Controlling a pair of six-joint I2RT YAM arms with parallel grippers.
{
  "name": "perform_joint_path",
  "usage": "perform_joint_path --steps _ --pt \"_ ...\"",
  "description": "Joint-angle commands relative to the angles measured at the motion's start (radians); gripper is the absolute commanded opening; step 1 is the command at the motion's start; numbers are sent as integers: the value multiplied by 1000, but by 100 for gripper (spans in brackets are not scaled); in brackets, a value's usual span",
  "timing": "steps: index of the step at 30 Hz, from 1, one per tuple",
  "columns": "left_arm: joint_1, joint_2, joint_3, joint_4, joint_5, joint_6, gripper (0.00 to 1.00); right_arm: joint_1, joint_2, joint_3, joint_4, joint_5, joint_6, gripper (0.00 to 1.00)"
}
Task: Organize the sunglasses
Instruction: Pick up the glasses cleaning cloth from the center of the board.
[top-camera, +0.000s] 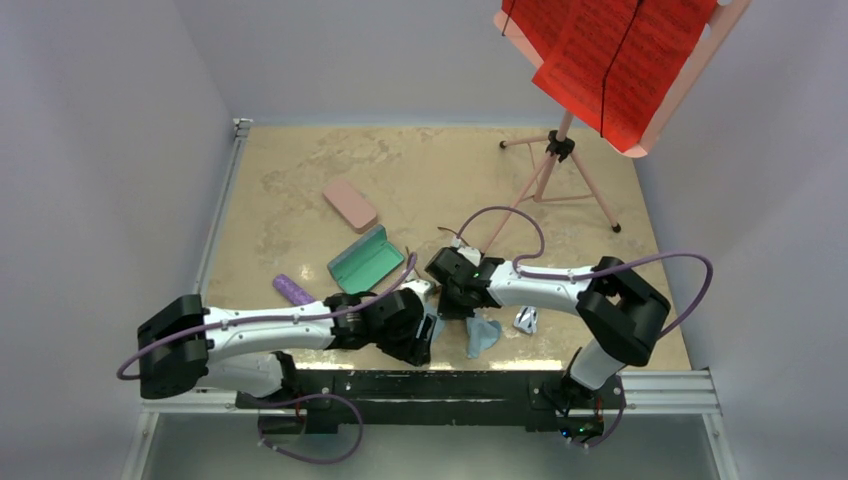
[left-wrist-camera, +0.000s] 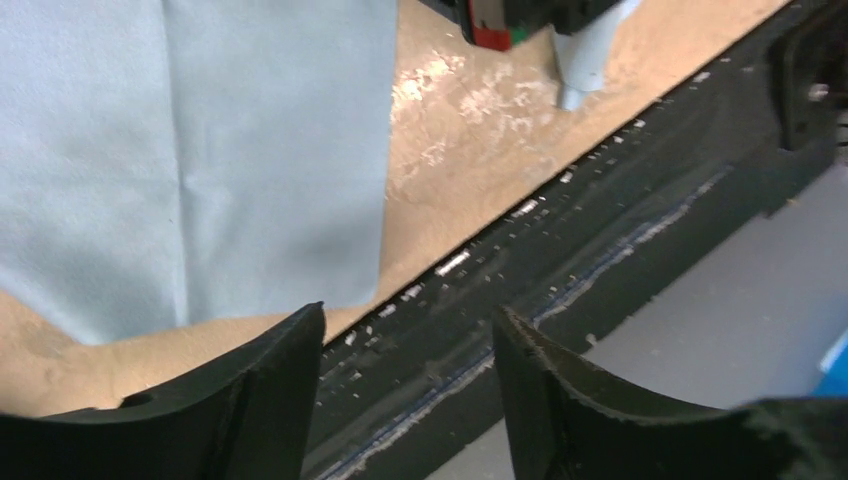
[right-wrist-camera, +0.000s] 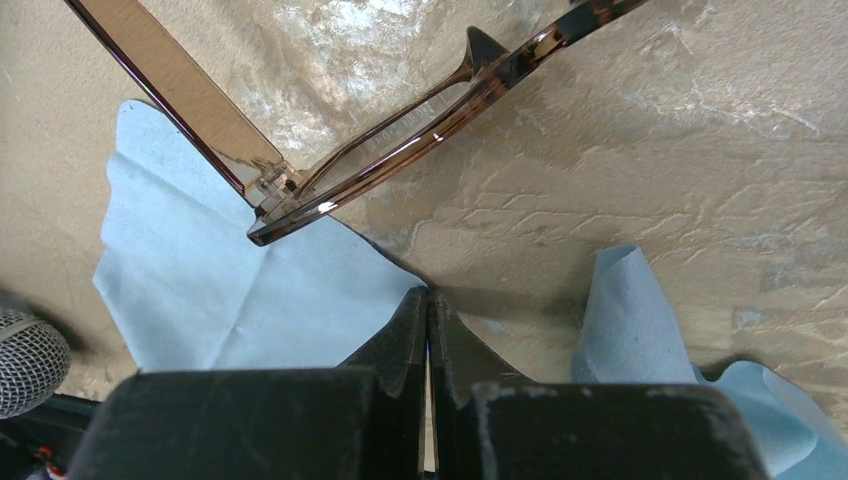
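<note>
The brown sunglasses (right-wrist-camera: 400, 125) lie open on the table in the right wrist view. One lens (right-wrist-camera: 180, 95) rests over a flat light blue cloth (right-wrist-camera: 210, 290). My right gripper (right-wrist-camera: 428, 291) is shut, its tips meeting right at that cloth's near corner; whether the corner is pinched I cannot tell. From above it (top-camera: 455, 300) sits mid-table, close to my left gripper (top-camera: 425, 338). The left gripper (left-wrist-camera: 410, 310) is open and empty over the table's front edge, with the cloth (left-wrist-camera: 200, 150) just beyond its left finger. A small white object (top-camera: 525, 320) lies to the right.
A second, crumpled blue cloth (top-camera: 485, 337) lies by the right gripper. An open teal case (top-camera: 365, 260), a pink case (top-camera: 350, 205) and a purple object (top-camera: 293, 290) sit to the left. A music stand (top-camera: 560, 150) stands at the back right. A black front rail (left-wrist-camera: 600, 230) runs along the edge.
</note>
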Motion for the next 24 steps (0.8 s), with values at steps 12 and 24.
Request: perform_joint_path --steps 12,24 --pt "-93 239 157 -171 -178 -39 40 -9 -35 -43 48 -15 -26 0" --pt "-128 303 178 -141 -150 -59 36 -10 -40 -50 56 -21 -29 0"
